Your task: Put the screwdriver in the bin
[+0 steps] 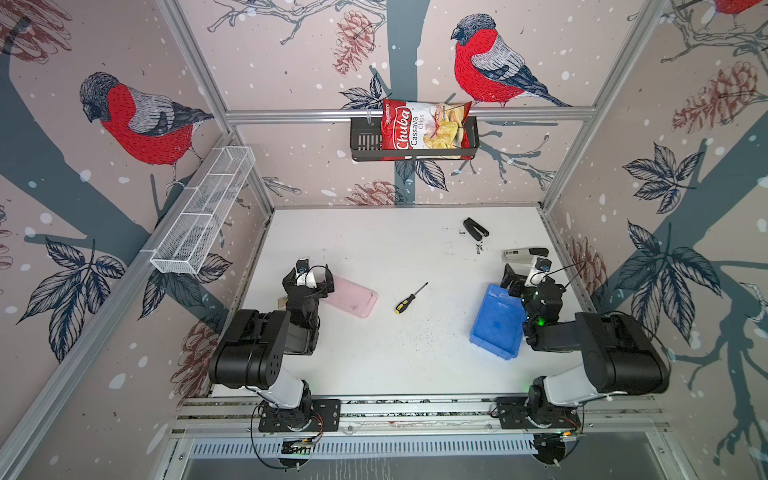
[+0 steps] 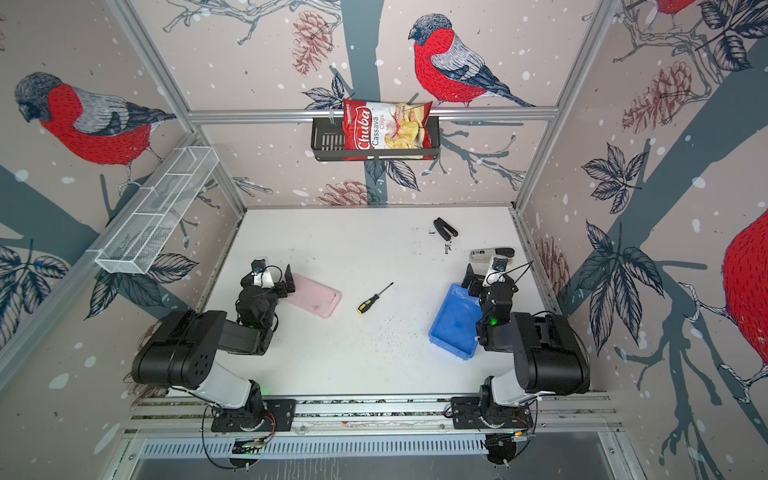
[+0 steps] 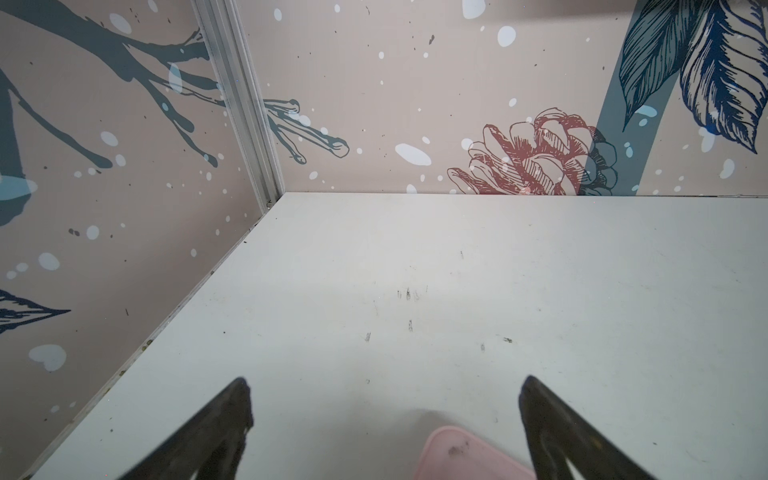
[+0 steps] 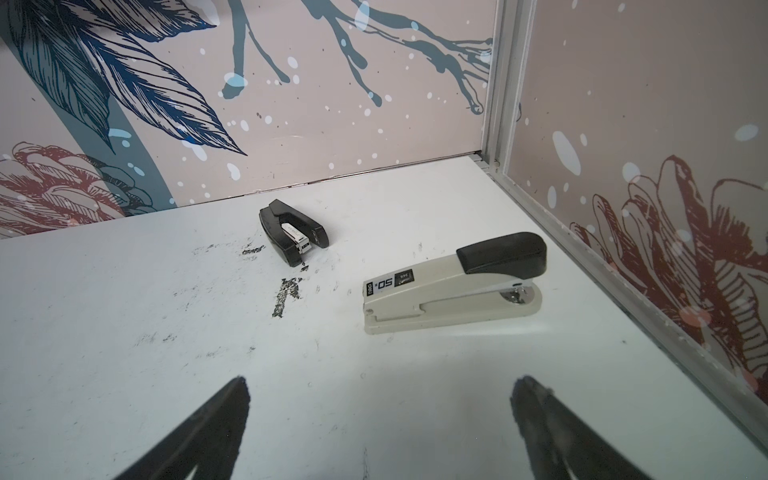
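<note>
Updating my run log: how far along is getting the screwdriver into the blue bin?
Done: nothing; the screwdriver lies on the table, apart from the bin. In hand: nothing; left gripper and right gripper are both open and empty. Remaining: grasp, carry, drop it in.

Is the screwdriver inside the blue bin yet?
Not yet. The screwdriver lies flat on the white table, well apart from the blue bin, whose floor shows bare.

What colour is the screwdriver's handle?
Black and yellow, clearest in a top view: the screwdriver.
</note>
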